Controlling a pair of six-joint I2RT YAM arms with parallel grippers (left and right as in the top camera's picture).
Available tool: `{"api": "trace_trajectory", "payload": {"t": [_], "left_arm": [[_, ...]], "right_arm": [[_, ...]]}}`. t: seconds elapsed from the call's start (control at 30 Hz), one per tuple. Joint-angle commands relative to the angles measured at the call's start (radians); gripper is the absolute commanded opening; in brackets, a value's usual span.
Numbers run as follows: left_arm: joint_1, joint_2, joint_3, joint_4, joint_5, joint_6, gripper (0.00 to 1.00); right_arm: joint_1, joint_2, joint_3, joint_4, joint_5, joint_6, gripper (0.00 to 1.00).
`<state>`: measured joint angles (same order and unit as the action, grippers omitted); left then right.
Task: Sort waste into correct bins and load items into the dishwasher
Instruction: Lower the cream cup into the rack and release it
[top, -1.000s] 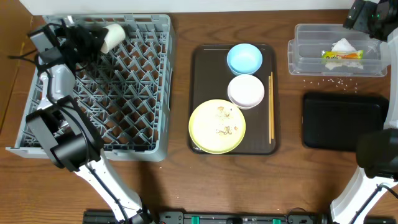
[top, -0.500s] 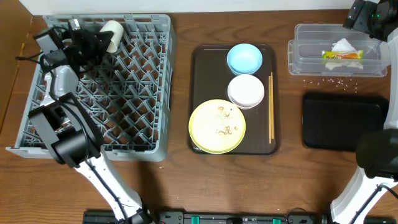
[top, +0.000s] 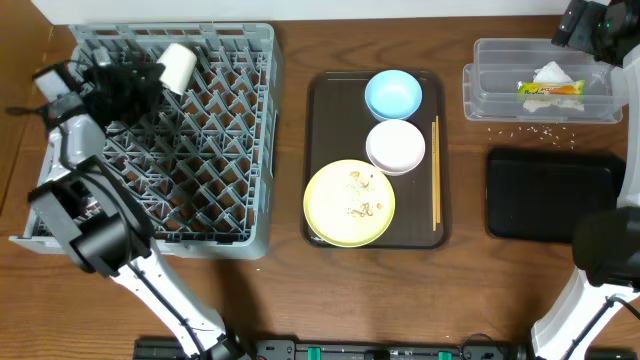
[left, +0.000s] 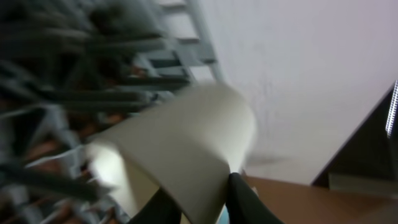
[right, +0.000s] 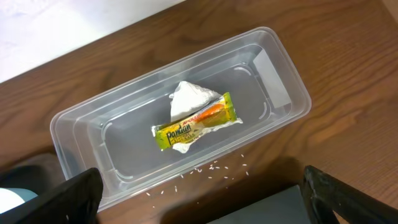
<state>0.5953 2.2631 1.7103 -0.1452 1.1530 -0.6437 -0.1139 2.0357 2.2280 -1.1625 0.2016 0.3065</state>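
The white cup (top: 178, 65) lies on its side at the middle of the far side of the grey dishwasher rack (top: 200, 170). My left gripper (top: 140, 80) is at the cup; in the blurred left wrist view the cup (left: 186, 137) has its wall between the two fingers (left: 245, 199), and I cannot tell whether they press on it. My right gripper (right: 202, 199) hangs open above the clear tub (right: 62, 124), which holds the napkin (right: 189, 99) and wrapper (right: 193, 127). Rice crumbs (right: 211, 168) lie on the table beside the tub.
A brown tray (top: 320, 150) carries the blue bowl (top: 393, 94), white bowl (top: 396, 146), yellow plate (top: 348, 203) and chopsticks (top: 436, 170). The black tray (top: 550, 195) sits in front of the tub (top: 540, 105).
The left arm has drawn back to the left and the cup has tipped lower at the middle of the rack's far side. The right arm has not moved.
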Motion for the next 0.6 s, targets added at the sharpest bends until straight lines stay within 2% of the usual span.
{"api": "trace_trajectory", "payload": {"t": [0.0, 0.4, 0.5, 0.57], "left_arm": [[0.018, 0.051, -0.006, -0.023, -0.092, 0.075, 0.28], [0.093, -0.057, -0.005, -0.043, -0.101, 0.076, 0.29], [0.107, -0.109, -0.005, -0.080, -0.172, 0.081, 0.28], [0.108, -0.173, -0.005, -0.172, -0.304, 0.158, 0.29]], "right_arm": [[-0.003, 0.001, -0.004, -0.001, 0.003, -0.008, 0.99], [-0.003, 0.001, -0.004, -0.001, 0.003, -0.008, 0.99], [-0.003, 0.001, -0.004, -0.001, 0.003, -0.008, 0.99], [-0.003, 0.001, -0.004, -0.001, 0.003, -0.008, 0.99]]}}
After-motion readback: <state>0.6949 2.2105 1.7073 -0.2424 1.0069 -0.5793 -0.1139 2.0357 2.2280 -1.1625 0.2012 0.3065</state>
